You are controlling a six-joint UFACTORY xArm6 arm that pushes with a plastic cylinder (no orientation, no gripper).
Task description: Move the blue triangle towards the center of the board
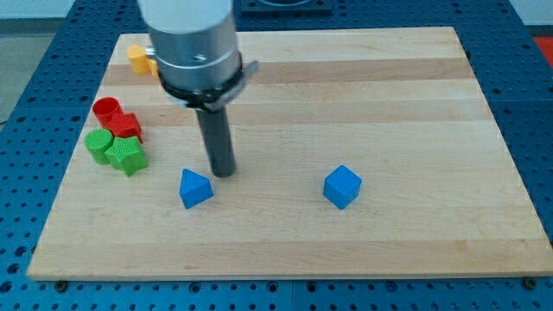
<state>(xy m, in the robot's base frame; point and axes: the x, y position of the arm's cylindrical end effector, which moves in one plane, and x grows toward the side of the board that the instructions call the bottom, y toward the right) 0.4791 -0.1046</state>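
Observation:
The blue triangle (194, 187) lies on the wooden board (389, 104), left of the middle and toward the view's bottom. My tip (223, 173) rests on the board just to the right of and slightly above the triangle, close to it; I cannot tell if they touch. The rod rises from the tip to the arm's grey end at the view's top.
A blue cube (342, 187) sits right of the middle. At the left edge are a red cylinder (106, 111), a red block (126, 126), a green block (99, 143) and a green star-like block (127, 155). A yellow block (140, 58) lies at top left, partly behind the arm.

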